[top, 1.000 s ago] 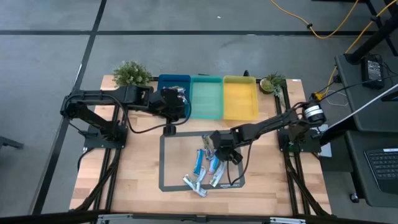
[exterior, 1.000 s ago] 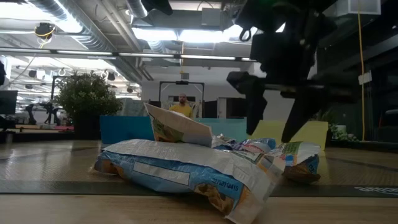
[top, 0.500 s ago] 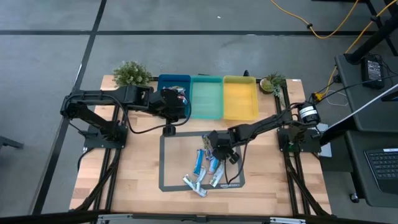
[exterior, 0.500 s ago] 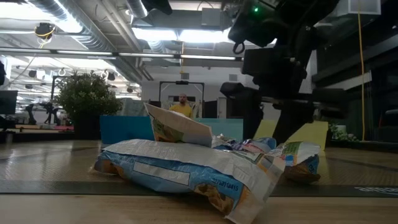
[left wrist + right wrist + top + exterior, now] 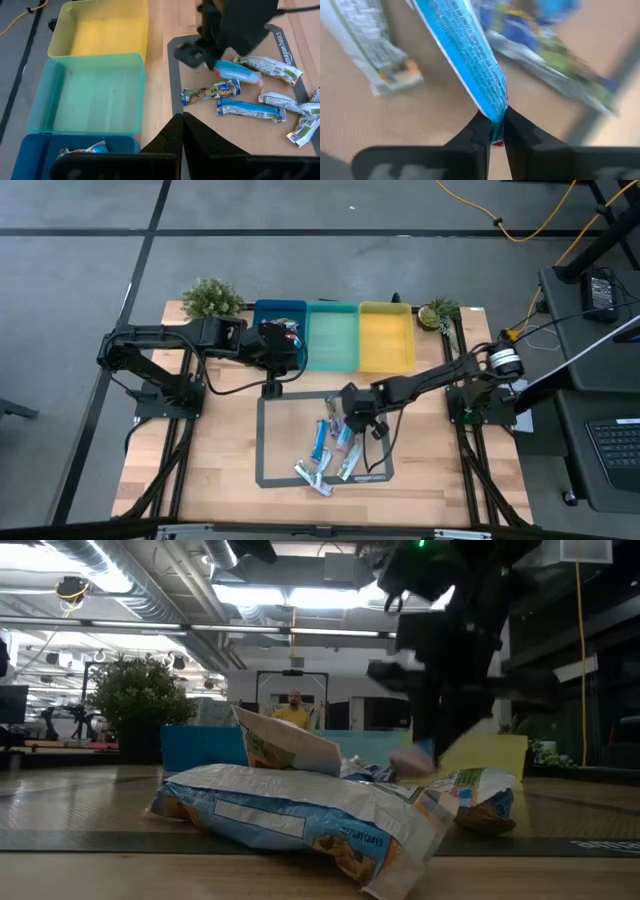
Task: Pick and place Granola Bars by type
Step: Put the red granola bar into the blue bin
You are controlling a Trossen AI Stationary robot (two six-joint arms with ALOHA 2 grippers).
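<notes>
Several granola bars lie on the dark mat [image 5: 262,450]: a green-and-blue one [image 5: 210,92], a blue-and-white one [image 5: 250,109] and silver ones [image 5: 272,67]. My right gripper [image 5: 350,421] stands over the mat's far part, shut on a bright blue bar [image 5: 239,73]. My left gripper [image 5: 182,131] hangs shut and empty over the blue bin [image 5: 280,312], where more than one bar [image 5: 82,150] lies. In the low view a large blue-and-white bar [image 5: 300,815] lies in front, with the right gripper [image 5: 435,745] behind it. My right gripper pinches the blue bar's sealed end [image 5: 495,116] with the red strip between its two fingertips. The fingers come steeply from above, and the bar runs on away from them along their line. Whether its far end [image 5: 432,12] is off the mat, I cannot tell.
Blue, teal [image 5: 332,335] and yellow [image 5: 386,335] bins stand side by side along the far edge. A small plant [image 5: 212,298] sits left of them and another [image 5: 437,312] right. Bare wood lies left and right of the mat.
My right gripper has shut from wide open onto the end of the blue bar, staying over the same spot on the mat. The other bars lie as before.
</notes>
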